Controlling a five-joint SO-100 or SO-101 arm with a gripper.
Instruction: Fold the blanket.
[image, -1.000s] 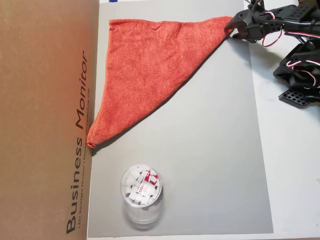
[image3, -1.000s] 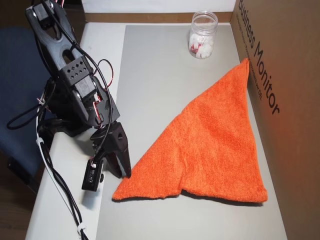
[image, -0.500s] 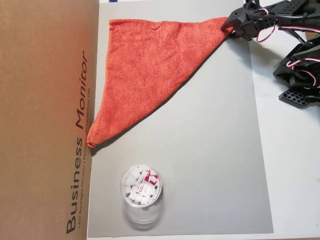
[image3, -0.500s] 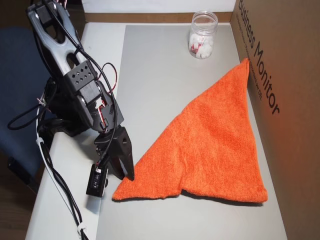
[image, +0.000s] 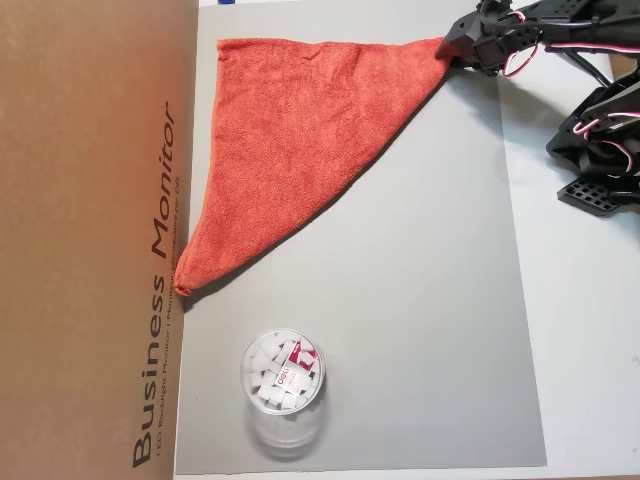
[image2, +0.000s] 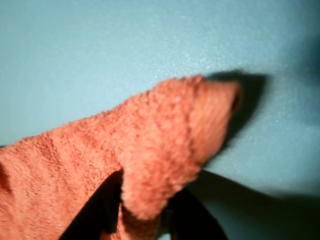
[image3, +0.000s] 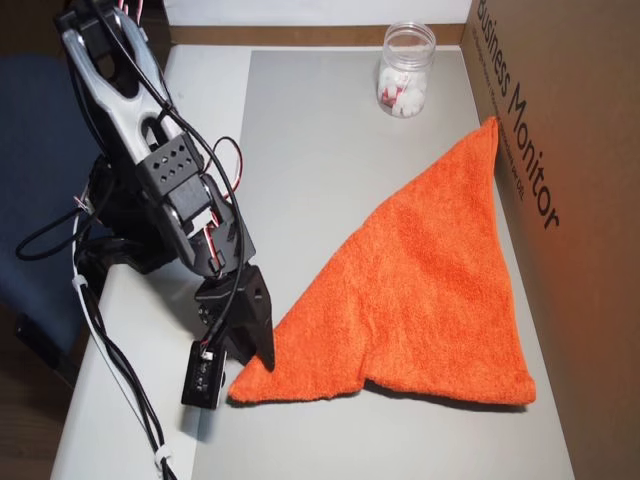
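Note:
The orange-red blanket lies folded into a triangle on the grey mat, a short edge against the cardboard box. In both overhead views my gripper sits on the blanket's pointed corner nearest the arm. In the wrist view that corner bulges up off the mat and casts a shadow. The cloth runs down between my two dark fingers, and the gripper is shut on it.
A clear plastic tub of white pieces stands at the mat's far end from the gripper. A tall cardboard box walls one long side. The arm's base and cables sit beside the mat.
The gripper has moved only slightly at the blanket's corner and has closed on the cloth. The blanket's shape is otherwise unchanged.

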